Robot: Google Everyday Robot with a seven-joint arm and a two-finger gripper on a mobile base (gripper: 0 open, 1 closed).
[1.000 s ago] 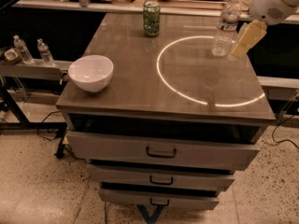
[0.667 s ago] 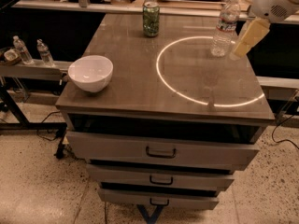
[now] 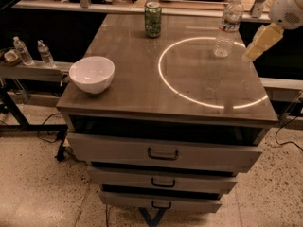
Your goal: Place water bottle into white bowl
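- Camera view: the tall clear ribbed plastic water bottle (image 3: pixel 227 27) is standing upright at the far right of the brown wooden tabletop (image 3: pixel 142 86). It is sitting on the far rim of a bright ring of light (image 3: pixel 159 69), well apart from the round glossy white ceramic bowl (image 3: pixel 92 74) near the front left edge.
- The robot's cream-coloured gripper (image 3: pixel 251 53) is hovering just beside the bottle on its right, not touching it. Whether it is released or clenched, I cannot tell.
- The bottle is looking light, thin-walled and slick, and tall enough to tip at a nudge.
- I'm judging the ribbed body below the label band the best hold, squeezed gently so the plastic is not buckling.
- The bowl is looking hard and chippable, so a soft set-down is called for.
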